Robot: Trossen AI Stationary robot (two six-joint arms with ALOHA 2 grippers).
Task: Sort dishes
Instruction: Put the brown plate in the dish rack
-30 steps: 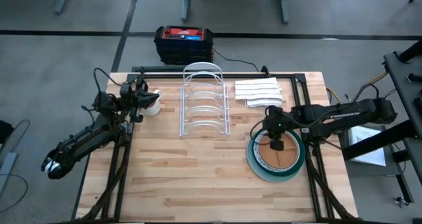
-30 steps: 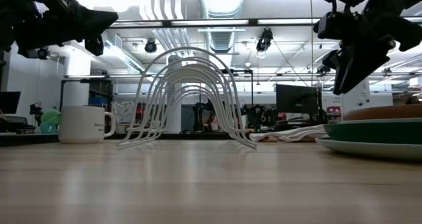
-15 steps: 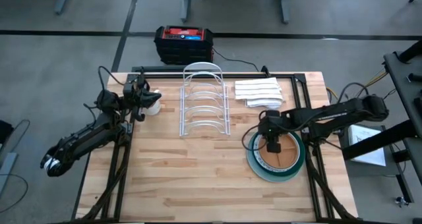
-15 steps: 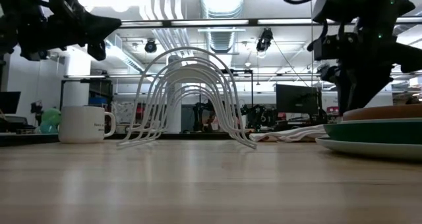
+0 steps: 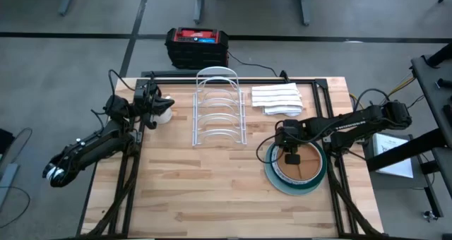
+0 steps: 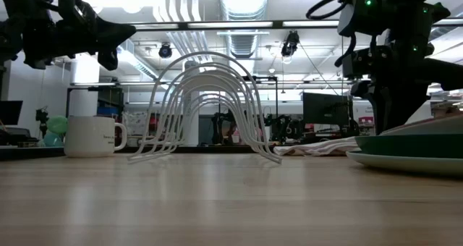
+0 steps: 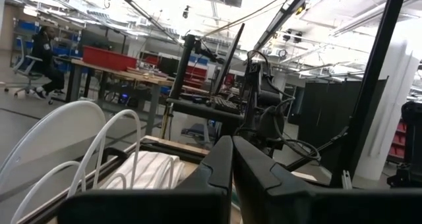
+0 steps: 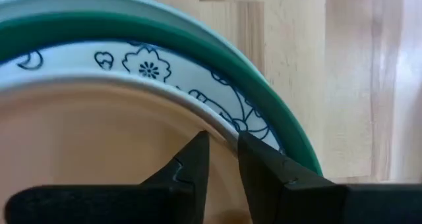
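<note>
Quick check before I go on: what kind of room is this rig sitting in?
Most likely a robotics lab or workshop: exposed ceiling ducts, a monitor on benches behind, other robot arms in the background, and a wire dish rack on the wooden table.

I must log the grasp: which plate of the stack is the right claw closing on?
The tan-brown plate on top: the right claw straddles its rim, while the patterned white plate and green plate lie beneath.

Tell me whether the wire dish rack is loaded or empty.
Empty. The wire rack shows bare hoops from above and from table height; the plates sit stacked beside it.
</note>
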